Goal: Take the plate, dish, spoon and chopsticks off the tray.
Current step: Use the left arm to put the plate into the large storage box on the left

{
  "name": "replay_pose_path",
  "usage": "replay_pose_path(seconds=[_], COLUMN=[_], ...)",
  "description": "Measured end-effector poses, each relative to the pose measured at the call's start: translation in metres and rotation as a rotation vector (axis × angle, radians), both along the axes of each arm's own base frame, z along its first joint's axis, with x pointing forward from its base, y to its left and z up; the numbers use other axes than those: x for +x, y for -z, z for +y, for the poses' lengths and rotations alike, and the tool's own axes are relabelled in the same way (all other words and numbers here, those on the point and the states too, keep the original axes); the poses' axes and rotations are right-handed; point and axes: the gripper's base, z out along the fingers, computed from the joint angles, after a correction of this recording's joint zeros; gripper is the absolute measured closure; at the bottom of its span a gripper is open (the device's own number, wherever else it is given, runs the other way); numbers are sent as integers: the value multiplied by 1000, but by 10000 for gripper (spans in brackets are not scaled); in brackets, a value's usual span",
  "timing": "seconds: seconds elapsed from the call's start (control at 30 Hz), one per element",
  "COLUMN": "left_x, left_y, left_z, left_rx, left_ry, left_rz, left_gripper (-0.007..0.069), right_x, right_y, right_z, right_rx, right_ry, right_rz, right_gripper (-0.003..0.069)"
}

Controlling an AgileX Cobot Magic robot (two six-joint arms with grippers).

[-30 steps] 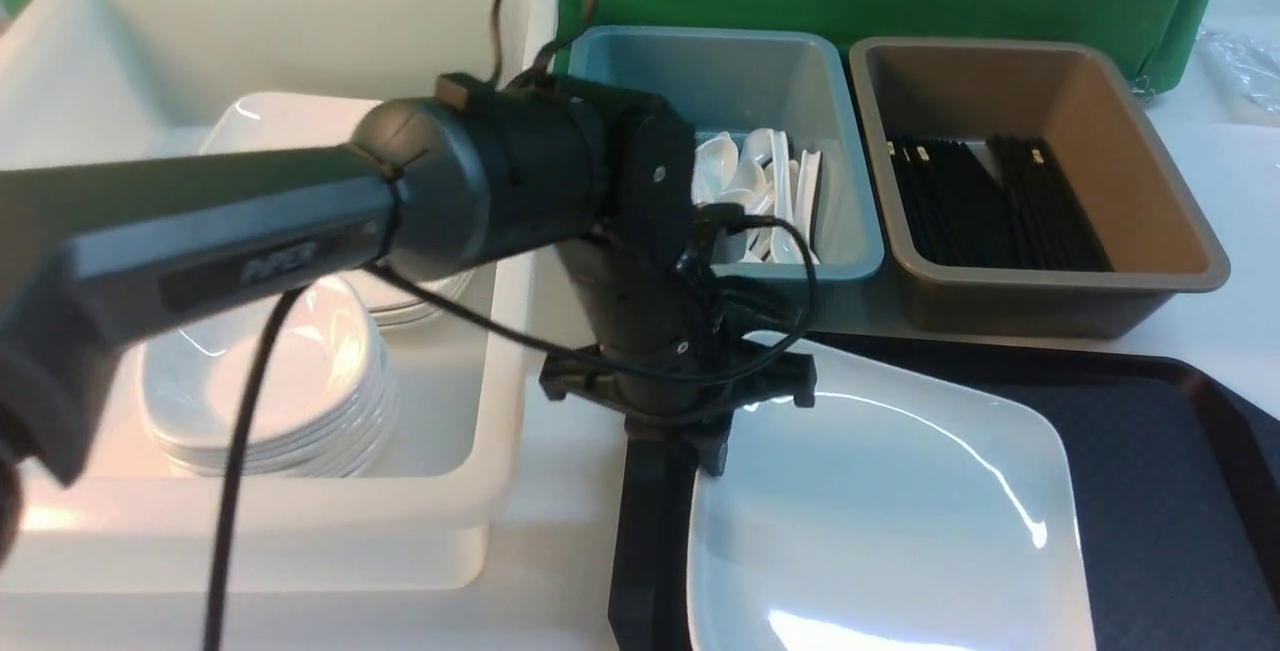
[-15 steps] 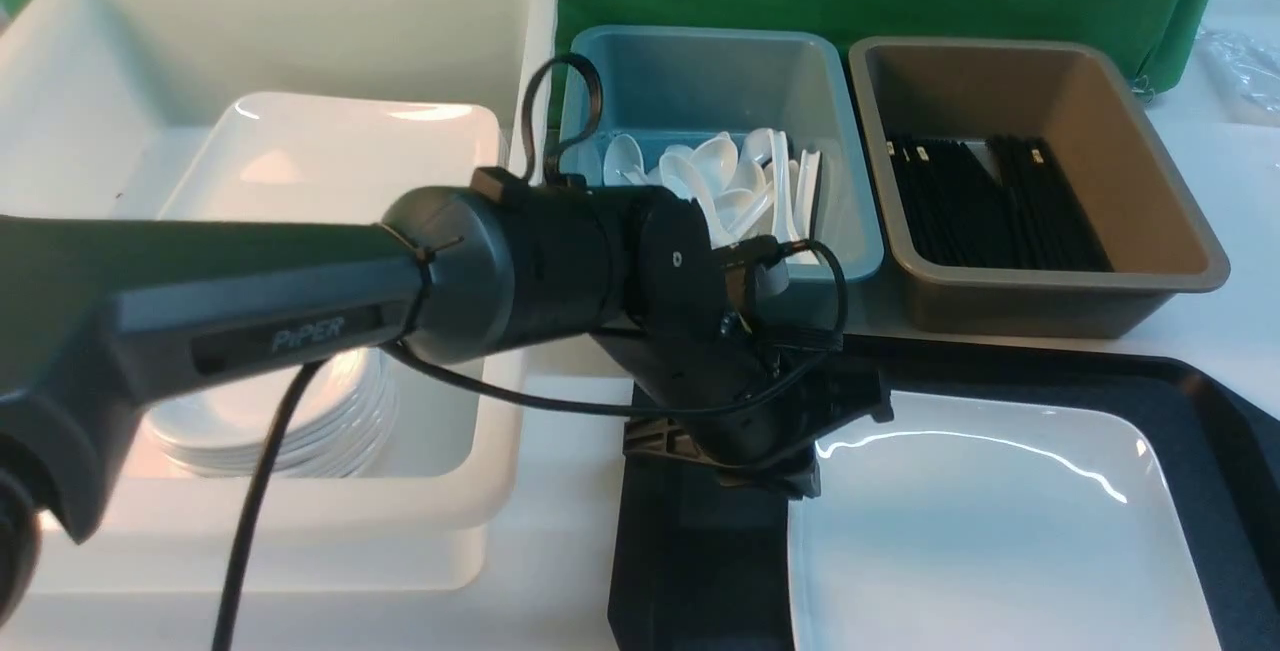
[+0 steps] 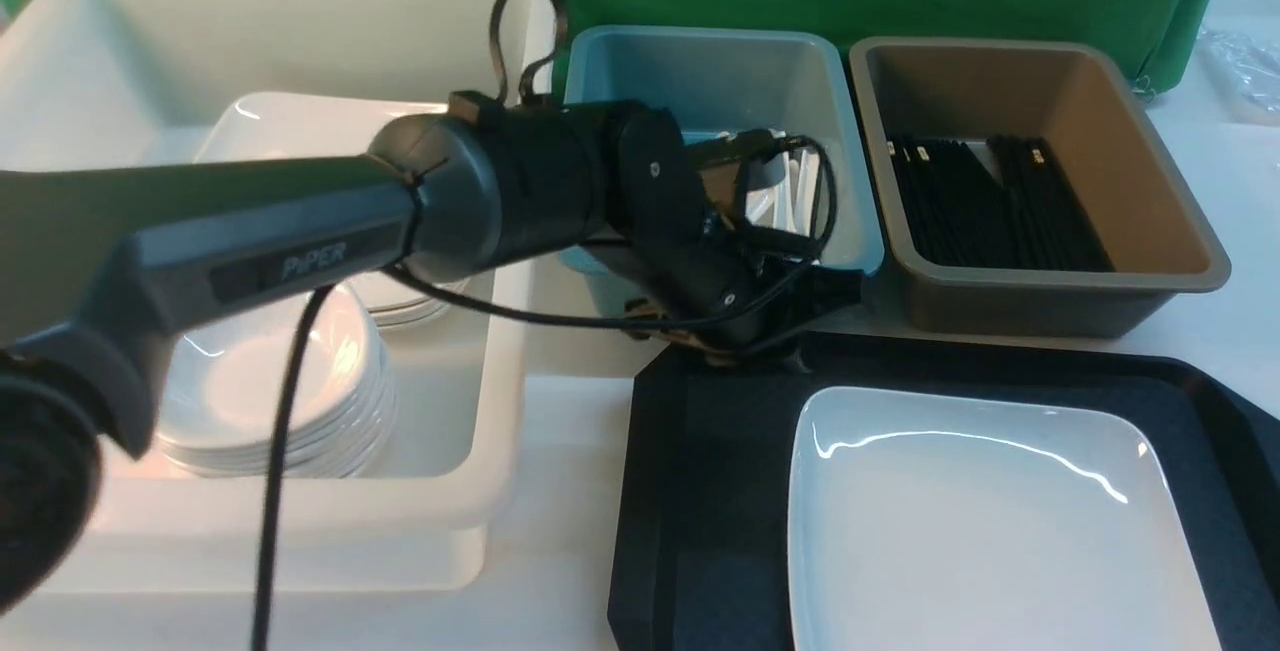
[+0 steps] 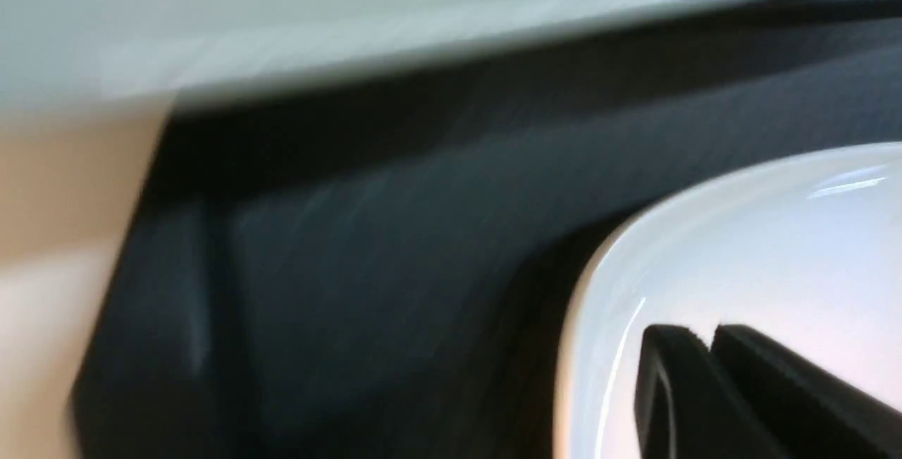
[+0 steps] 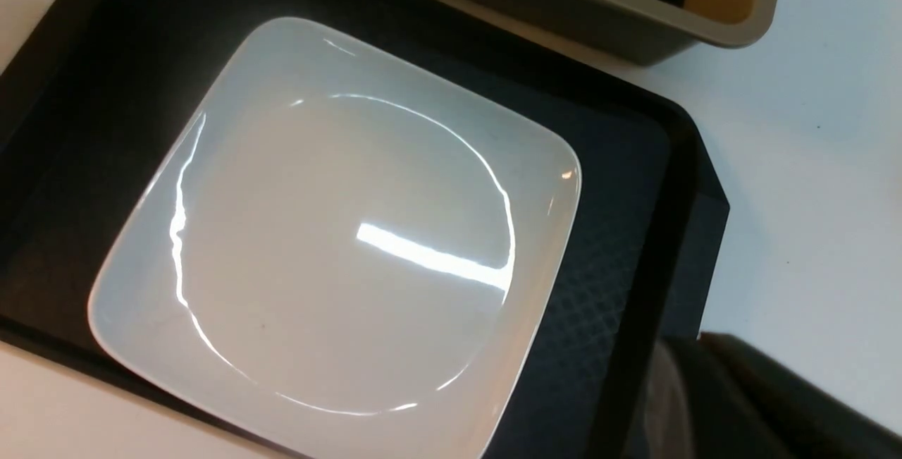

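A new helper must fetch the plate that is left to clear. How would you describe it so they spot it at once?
Look for the black tray, on the robot's side of the teal bin and brown bin. On it lies the plate, a large glossy white rounded square. Unlike the white dishes stacked in the white bin to the left, it lies alone on black.

Over the plate [image 3: 1000, 521]: open from above.
Tray [image 3: 700, 491], left strip: bare floor beside the plate, room to come down at its left edge.
Tray's far left corner: the left arm [image 3: 400, 221] hangs over it, barring the way from the left.
Behind the tray: teal bin [image 3: 700, 71] and brown bin [image 3: 1120, 131] stand just past the far rim.
Left side: white bin [image 3: 300, 31] near, a strip of table [image 3: 570, 491] between.
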Motion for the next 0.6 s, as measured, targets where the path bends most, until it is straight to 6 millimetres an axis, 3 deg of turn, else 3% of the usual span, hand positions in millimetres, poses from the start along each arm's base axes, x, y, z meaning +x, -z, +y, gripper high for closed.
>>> replay_pose_path(seconds=[0.2,0.23,0.27,0.43,0.6], left_x=[12,14,14,14,10], left_y=[20,32,35,49,55], left_z=[-10,-10,-10,-14,-25], left_rx=[75,98,103,102,101], left_ry=[74,91,96,139,196], left_rz=[-9,0,3,12,-5], left_gripper=[366,271,225,72,49], right_x=[0,0,0,1,2], right_y=[0,0,0,-1,-2], right_z=[0,0,0,0,1], right_rx=[0,0,0,3,9], right_ry=[0,0,0,-2,-4], right_rz=[0,0,-1,-10,-27], right_gripper=[636,636,636,636,636])
